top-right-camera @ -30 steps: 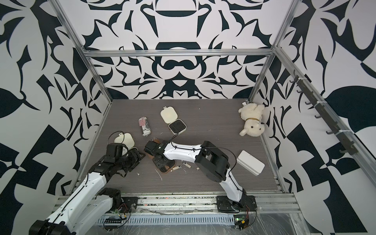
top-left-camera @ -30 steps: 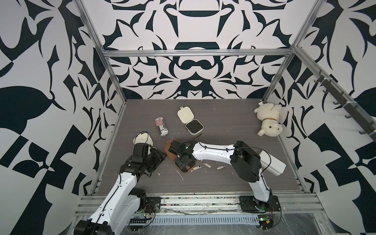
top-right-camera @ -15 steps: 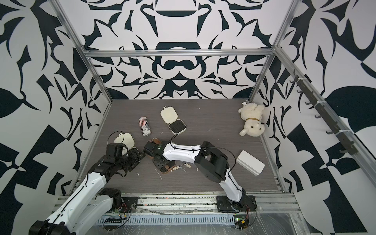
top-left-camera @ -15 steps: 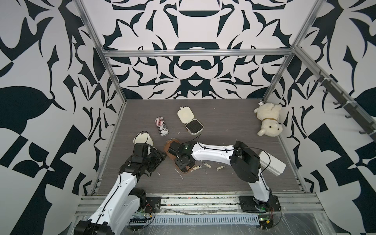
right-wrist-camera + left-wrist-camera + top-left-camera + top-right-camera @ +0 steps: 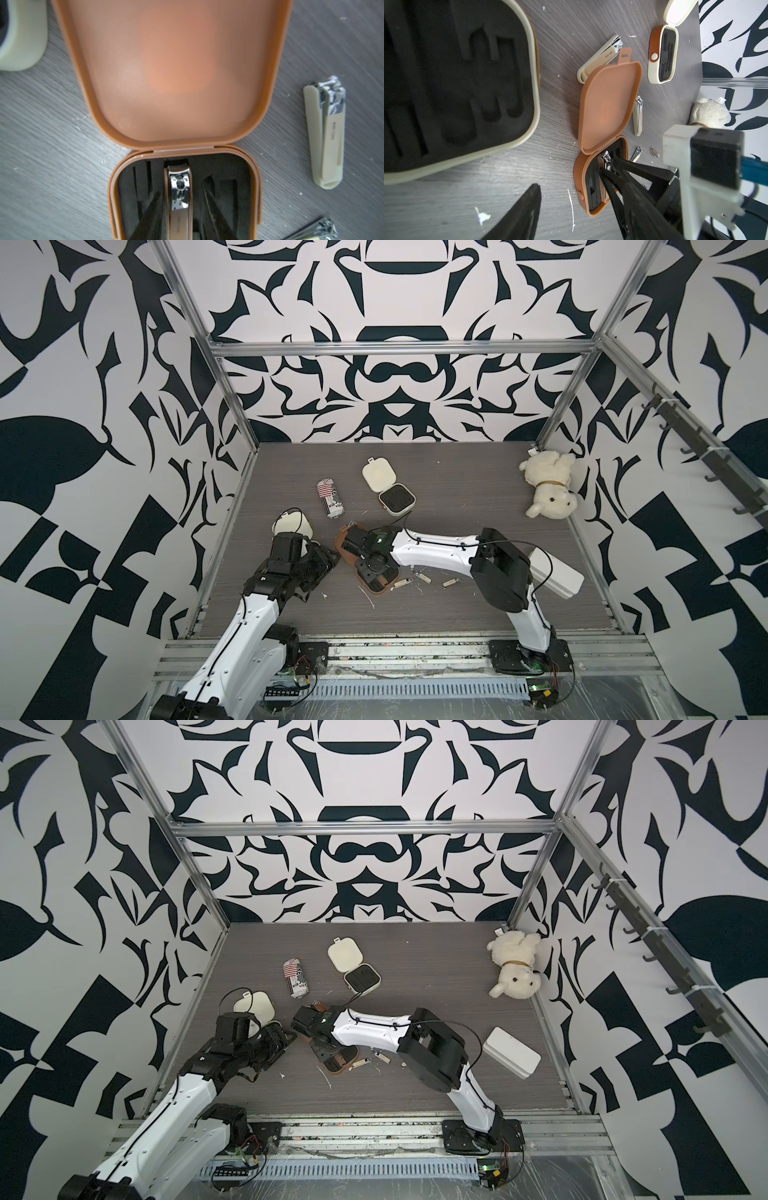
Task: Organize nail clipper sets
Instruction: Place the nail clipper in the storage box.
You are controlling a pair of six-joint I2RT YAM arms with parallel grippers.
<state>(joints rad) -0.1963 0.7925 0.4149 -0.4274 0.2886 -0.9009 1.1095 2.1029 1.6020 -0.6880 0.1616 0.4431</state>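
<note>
The brown case [image 5: 176,72] lies open on the floor with a brown clipper [image 5: 179,197] in its black insert. My right gripper [image 5: 181,193] points down into the case [image 5: 380,589] and is open, with a finger [image 5: 153,207] on each side of the clipper, just apart from it. My left gripper [image 5: 328,560] is open beside the brown lid [image 5: 608,104], holding nothing. An open cream case [image 5: 456,83] lies close by it. A second open cream case [image 5: 388,487] sits further back. Loose cream clippers [image 5: 328,135] lie beside the brown case.
A crushed striped can [image 5: 330,497] lies left of the back cream case. A white plush dog [image 5: 548,485] sits in the back right corner. A white box [image 5: 555,572] lies behind the right arm's elbow. Patterned walls and metal posts close in three sides.
The right gripper's jaws have parted over the brown case, leaving the brown clipper in the insert. The left arm has not moved.
</note>
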